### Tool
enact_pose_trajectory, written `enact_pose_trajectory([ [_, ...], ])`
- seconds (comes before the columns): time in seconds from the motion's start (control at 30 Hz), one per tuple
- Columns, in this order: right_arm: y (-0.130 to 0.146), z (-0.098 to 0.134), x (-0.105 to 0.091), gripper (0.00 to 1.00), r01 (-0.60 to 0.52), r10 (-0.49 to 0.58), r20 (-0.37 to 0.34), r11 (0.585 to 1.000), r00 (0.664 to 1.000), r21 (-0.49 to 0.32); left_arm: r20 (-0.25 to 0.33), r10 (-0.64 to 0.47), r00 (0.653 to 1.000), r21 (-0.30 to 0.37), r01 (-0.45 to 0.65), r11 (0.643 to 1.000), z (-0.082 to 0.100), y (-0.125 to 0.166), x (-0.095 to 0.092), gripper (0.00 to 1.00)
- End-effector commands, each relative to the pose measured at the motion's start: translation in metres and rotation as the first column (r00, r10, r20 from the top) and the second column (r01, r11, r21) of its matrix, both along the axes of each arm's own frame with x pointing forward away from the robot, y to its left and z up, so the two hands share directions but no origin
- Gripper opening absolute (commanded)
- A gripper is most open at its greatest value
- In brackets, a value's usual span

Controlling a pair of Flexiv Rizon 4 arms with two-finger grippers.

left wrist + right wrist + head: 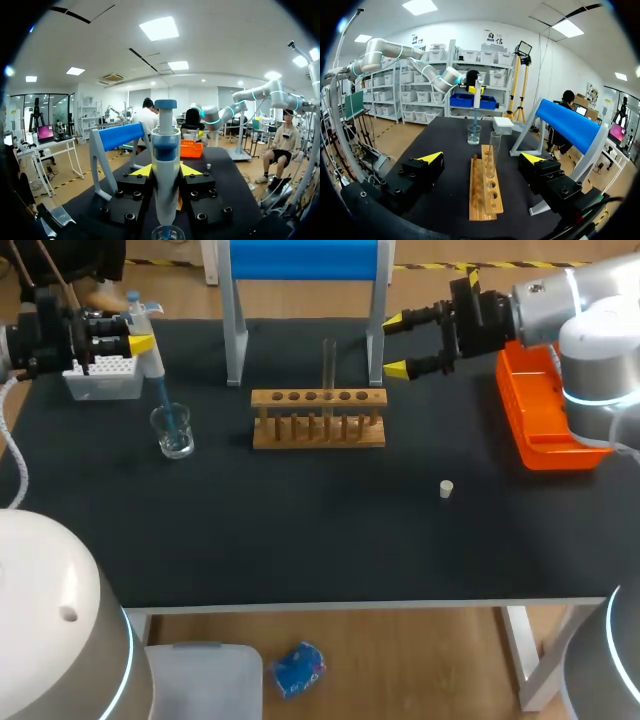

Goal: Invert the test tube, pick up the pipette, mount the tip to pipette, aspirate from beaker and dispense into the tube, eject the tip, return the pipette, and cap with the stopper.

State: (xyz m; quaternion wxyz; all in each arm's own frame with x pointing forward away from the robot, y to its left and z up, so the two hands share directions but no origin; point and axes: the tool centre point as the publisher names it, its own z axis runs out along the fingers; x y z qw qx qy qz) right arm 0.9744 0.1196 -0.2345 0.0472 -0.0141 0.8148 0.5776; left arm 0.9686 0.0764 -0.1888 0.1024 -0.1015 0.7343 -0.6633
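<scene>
My left gripper is shut on the white and blue pipette, which stands upright. Its blue tip reaches down into the glass beaker. In the left wrist view the pipette sits between the yellow fingertips, with the beaker right under it. A clear test tube stands upright in the wooden rack. My right gripper is open with nothing in it, just right of the tube. The tube and the rack lie ahead of it. A small white stopper lies on the mat.
A white tip box stands behind the beaker at the back left. An orange tray lies at the right edge under my right arm. A blue-topped stand with grey legs rises behind the rack.
</scene>
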Motion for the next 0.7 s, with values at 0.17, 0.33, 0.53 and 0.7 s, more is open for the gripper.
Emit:
enact_pose_trajectory([
  [0.17,0.000,-0.001,0.000,1.00,0.002,-0.002,0.002,1.000,1.000,0.001,-0.010,0.011,1.000,0.044,-0.011,0.999,0.033,0.004,-0.009,0.00],
  [0.33,0.000,-0.001,0.000,1.00,0.002,-0.002,0.002,1.000,1.000,0.001,-0.007,0.015,1.000,0.077,-0.014,0.997,0.052,0.001,-0.009,0.00],
  [0.53,0.000,-0.001,0.000,1.00,0.002,-0.002,0.002,1.000,1.000,0.001,-0.001,0.001,1.000,0.086,-0.001,0.996,0.080,-0.005,-0.010,0.00],
  [0.7,0.000,-0.001,0.000,1.00,0.002,-0.002,0.002,1.000,1.000,0.001,-0.023,0.009,1.000,0.095,-0.007,0.995,0.087,-0.008,-0.010,0.00],
])
